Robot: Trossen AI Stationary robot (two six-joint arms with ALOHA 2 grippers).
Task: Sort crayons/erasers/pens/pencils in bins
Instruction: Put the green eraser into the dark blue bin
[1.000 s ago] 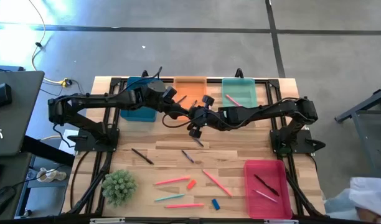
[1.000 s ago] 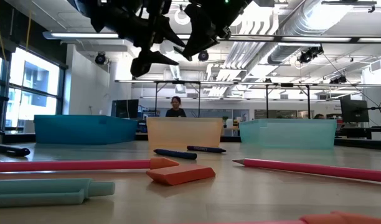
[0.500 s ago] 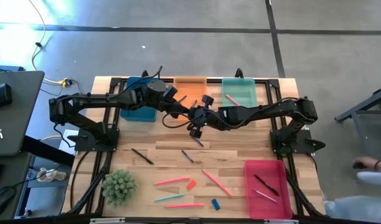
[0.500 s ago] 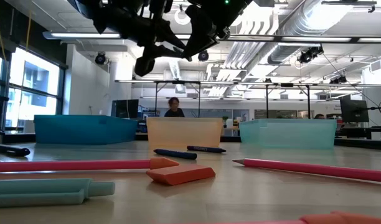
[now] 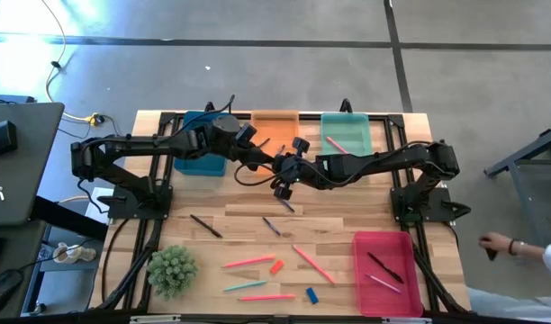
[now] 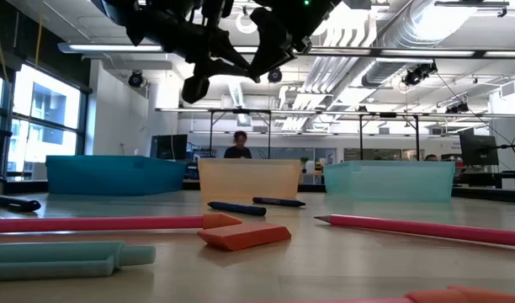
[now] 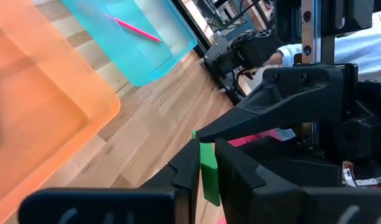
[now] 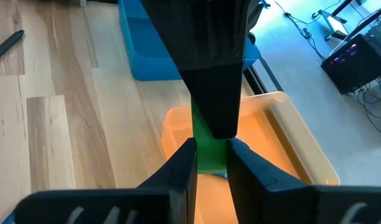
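A small green eraser (image 7: 209, 174) hangs in mid-air just in front of the orange bin (image 5: 275, 123), and both grippers meet on it. My left gripper (image 5: 267, 160) reaches in from the left and is shut on it. My right gripper (image 5: 282, 166) comes from the right, also shut on it. Blue (image 5: 201, 148), teal (image 5: 346, 132) and red-pink (image 5: 383, 273) bins stand on the table. Pens (image 5: 206, 226), pencils (image 5: 248, 262) and an orange-red eraser (image 5: 276, 266) lie flat on the wood. My left gripper pinches the green eraser's flat sides (image 7: 210, 186) between its two fingers, slanting down from the table's left. The eraser is lifted clear of the table. My right gripper pinches the eraser's other end (image 8: 209, 155) between its two fingers, slanting down from the table's right. The left gripper's finger (image 8: 212, 81) covers the rest of the block.
A pink pencil (image 5: 335, 144) lies in the teal bin, and a dark pen (image 5: 383, 266) in the red-pink bin. A potted plant (image 5: 172, 270) stands at the near left. A blue eraser (image 5: 311, 294) lies near the front edge. A person's arm (image 5: 519, 247) shows beyond the table's right.
My left gripper has shut on the green eraser that my right gripper holds. Both arms have kept their place, and the eraser has stayed where it was in the air.
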